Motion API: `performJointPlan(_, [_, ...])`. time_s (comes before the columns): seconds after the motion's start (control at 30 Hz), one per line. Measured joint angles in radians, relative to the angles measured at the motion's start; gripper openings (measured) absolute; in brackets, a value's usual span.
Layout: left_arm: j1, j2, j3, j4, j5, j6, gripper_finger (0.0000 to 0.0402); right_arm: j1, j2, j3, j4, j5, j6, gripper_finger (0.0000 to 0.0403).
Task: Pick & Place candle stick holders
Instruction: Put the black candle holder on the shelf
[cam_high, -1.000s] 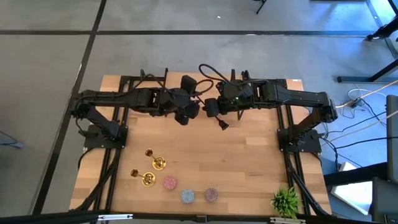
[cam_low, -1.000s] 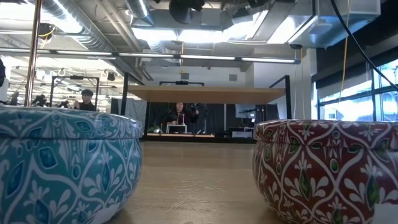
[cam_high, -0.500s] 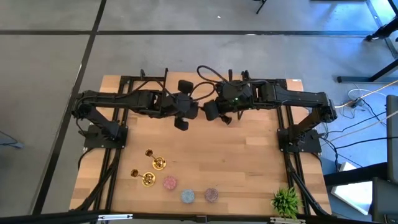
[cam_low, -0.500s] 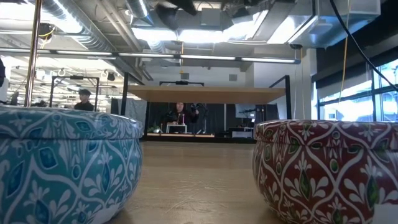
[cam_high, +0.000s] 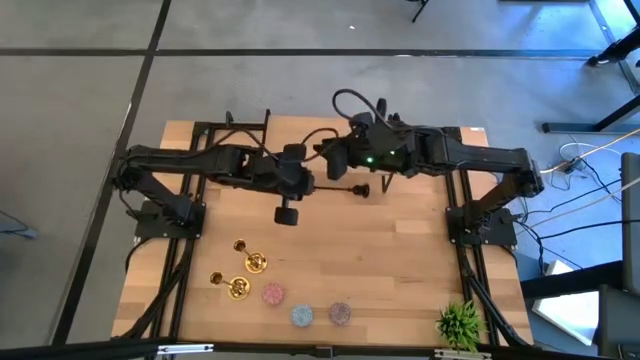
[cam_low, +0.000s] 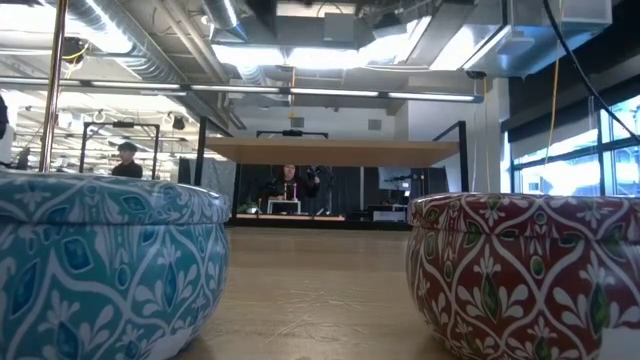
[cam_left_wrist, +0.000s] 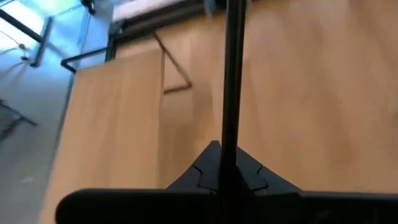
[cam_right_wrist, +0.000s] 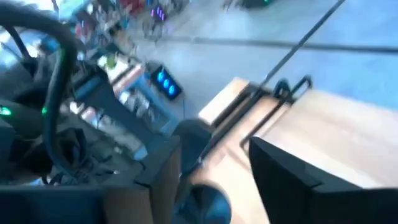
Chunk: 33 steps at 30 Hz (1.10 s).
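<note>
A: The black candle holder (cam_high: 345, 188), where is it?

B: Over the far middle part of the table (cam_high: 400, 260). It lies level, with its small cup end pointing to the right.

A: Who holds it?

B: The left claw (cam_left_wrist: 221, 165). Its fingers are closed on the thin stem, and the stem runs straight out in front of them.

A: And the right claw (cam_right_wrist: 214, 152)?

B: It is just beside, a little farther back and to the right. Its fingers stand apart. I cannot tell if it touches the holder.

A: The other holders?

B: All from the near left side to the near middle. Two gold holders (cam_high: 246, 275) stand close together. Next to them the pink holder (cam_high: 273, 294), the light blue holder (cam_high: 301, 316) and the purple holder (cam_high: 340, 313) make a row along the near edge. A small green plant (cam_high: 460, 322) is at the near right corner, well apart from them.
</note>
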Motion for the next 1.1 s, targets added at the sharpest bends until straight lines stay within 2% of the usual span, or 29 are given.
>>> performJointPlan(0.17, [0.031, -0.107, -0.085, 0.190, 0.005, -0.114, 0.0002, 0.032, -0.044, 0.000, 0.040, 0.125, -0.080, 0.0220])
performJointPlan(0.3, [0.078, -0.241, -0.246, 0.316, -0.010, -0.180, 0.0003, 0.064, -0.086, -0.001, 0.055, 0.217, -0.166, 0.0221])
performJointPlan(0.43, [0.159, -0.400, -0.419, 0.485, -0.164, -0.322, 0.0002, 0.117, -0.142, 0.002, 0.037, 0.250, -0.224, 0.0215])
performJointPlan(0.57, [0.191, -0.498, -0.521, 0.542, -0.059, -0.344, 0.0002, 0.152, -0.158, -0.001, 0.039, 0.340, -0.254, 0.0212])
performJointPlan(0.63, [0.190, -0.513, -0.539, 0.520, -0.069, -0.354, 0.0002, 0.164, -0.165, 0.000, 0.055, 0.370, -0.269, 0.0211])
performJointPlan(0.7, [0.190, -0.535, -0.536, 0.539, -0.093, -0.355, 0.0002, 0.172, -0.166, 0.000, 0.057, 0.370, -0.271, 0.0211])
performJointPlan(0.97, [0.187, -0.540, -0.537, 0.544, -0.073, -0.359, 0.0002, 0.171, -0.164, 0.000, 0.060, 0.369, -0.267, 0.0211])
performJointPlan(1.1, [0.204, -0.539, -0.559, 0.623, -0.058, -0.370, 0.0002, 0.170, -0.164, 0.000, 0.058, 0.290, -0.287, 0.0211])
